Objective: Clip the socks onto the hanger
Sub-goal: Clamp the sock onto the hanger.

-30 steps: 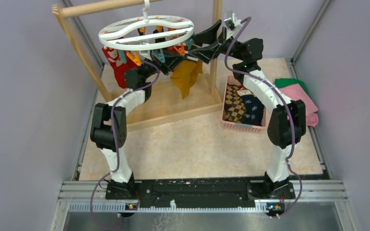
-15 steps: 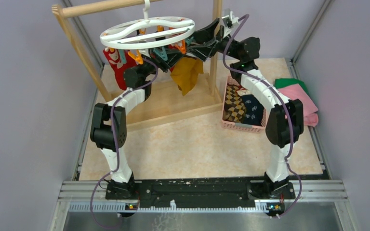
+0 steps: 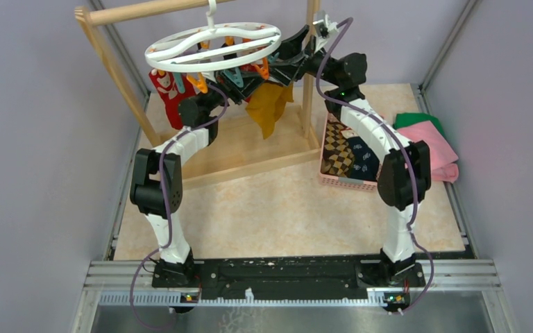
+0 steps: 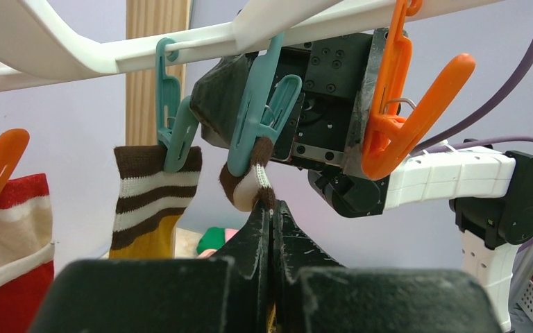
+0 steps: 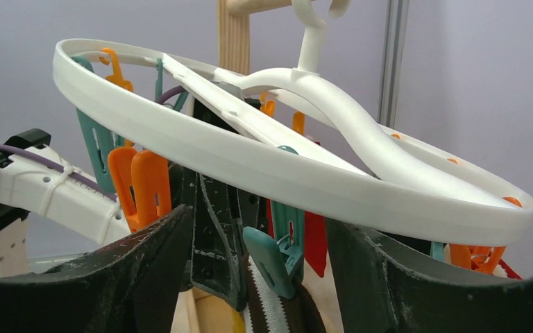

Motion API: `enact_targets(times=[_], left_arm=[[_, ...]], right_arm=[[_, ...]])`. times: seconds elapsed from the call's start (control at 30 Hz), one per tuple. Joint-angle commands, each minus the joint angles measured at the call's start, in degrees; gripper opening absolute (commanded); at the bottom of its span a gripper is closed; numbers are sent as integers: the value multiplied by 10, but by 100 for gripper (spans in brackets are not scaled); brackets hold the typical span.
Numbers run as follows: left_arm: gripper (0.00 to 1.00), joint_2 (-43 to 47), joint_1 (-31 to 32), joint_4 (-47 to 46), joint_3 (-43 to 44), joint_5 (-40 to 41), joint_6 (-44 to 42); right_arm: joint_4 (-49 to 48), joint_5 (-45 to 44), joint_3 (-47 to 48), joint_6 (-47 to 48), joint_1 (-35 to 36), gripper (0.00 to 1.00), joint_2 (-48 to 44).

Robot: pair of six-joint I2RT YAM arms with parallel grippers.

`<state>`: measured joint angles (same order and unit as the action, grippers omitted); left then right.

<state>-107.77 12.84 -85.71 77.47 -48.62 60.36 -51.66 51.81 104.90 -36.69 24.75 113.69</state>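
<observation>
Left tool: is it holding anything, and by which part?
The bunched sock, pinched at its striped cuff just below the teal clip by the shut left tool.

From above, the hook of the hanger (image 3: 212,45) is cut off by the top edge; the right wrist view crops it too. From the left wrist, the closed left end effector (image 4: 271,208) hides all but the cuff of the bunched sock (image 4: 250,187) it pinches. A red sock (image 4: 7,236) runs off the left edge.

White hanger (image 5: 250,156), teal clip (image 4: 260,111), orange clip (image 4: 388,118), brown-white striped sock (image 4: 250,186), red sock (image 4: 0,291)
</observation>
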Motion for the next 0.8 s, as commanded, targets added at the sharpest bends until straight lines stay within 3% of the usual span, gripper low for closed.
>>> enact_targets(times=[0.0,0.27,0.4,0.53,0.77], left_arm=[[0,8,-1,-170,15,0,12],[0,7,-1,-170,13,0,12],[0,6,-2,-170,7,2,11],[15,6,-2,-170,3,4,11],[38,25,-2,-170,-38,-7,-14]], right_arm=[[-30,-5,35,-17,7,68,8],[-57,-4,29,-37,7,59,4],[-20,-18,-1,-4,2,65,-25],[56,-44,-68,79,-2,72,-79],[63,-55,-191,120,-19,73,-168]])
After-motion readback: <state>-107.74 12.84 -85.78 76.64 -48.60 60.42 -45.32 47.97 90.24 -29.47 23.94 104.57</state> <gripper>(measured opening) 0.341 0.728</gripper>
